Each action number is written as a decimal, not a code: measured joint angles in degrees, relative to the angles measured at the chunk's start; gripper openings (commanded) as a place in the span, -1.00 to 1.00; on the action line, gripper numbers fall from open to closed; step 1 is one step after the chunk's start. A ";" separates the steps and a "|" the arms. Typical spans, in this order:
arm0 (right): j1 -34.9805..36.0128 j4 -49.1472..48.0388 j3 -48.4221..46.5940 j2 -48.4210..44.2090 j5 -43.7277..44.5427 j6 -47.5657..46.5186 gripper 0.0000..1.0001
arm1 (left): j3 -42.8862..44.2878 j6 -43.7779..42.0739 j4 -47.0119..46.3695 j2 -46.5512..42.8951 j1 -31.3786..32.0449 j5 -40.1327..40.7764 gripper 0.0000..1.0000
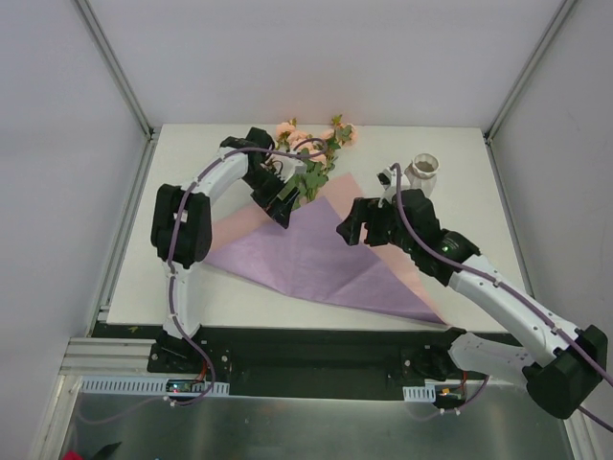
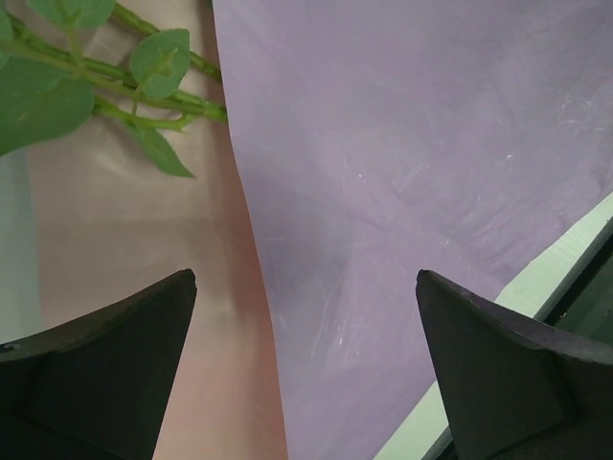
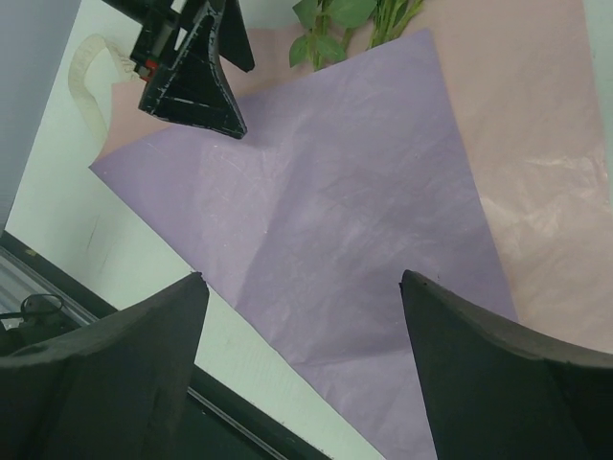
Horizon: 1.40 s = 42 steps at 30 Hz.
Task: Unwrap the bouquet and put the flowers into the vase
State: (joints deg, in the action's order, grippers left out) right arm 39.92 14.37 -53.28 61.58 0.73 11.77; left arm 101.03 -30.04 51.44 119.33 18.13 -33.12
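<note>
The bouquet lies only partly unwrapped: its purple paper (image 1: 316, 254) is spread flat over a pink sheet (image 1: 230, 230) in the middle of the table. The flowers (image 1: 311, 144), peach roses with green leaves, lie at the paper's far edge; their stems (image 2: 144, 101) show in the left wrist view. The off-white vase (image 1: 423, 171) stands upright at the back right. My left gripper (image 1: 284, 203) (image 2: 306, 278) hangs open just below the leaves, over the seam between pink and purple paper. My right gripper (image 1: 347, 228) (image 3: 304, 278) is open above the purple paper (image 3: 335, 192), left of the vase, holding nothing.
A cream ribbon (image 3: 88, 86) lies loose on the white table (image 1: 479, 201) beside the pink sheet's left corner. The left gripper's fingers (image 3: 196, 72) show in the right wrist view. White walls with metal posts close in the table on three sides.
</note>
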 measured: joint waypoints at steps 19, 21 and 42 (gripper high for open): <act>-6.64 -2.14 2.49 -3.85 -10.38 5.20 0.51 | 2.10 -2.40 0.39 6.27 0.15 -1.07 -0.27; -6.64 -2.47 2.49 -3.85 -11.13 5.64 0.49 | 2.10 -2.49 0.42 6.27 0.15 -1.07 -0.41; -7.78 -1.86 1.25 -3.56 -11.96 5.11 0.35 | -5.55 -2.29 0.98 -7.17 1.16 -1.51 -1.00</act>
State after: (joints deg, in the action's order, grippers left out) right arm 32.14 12.51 -52.03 58.02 -11.22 16.88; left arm 95.48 -32.34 52.42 112.16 19.29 -34.63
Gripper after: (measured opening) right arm 0.682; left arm 0.003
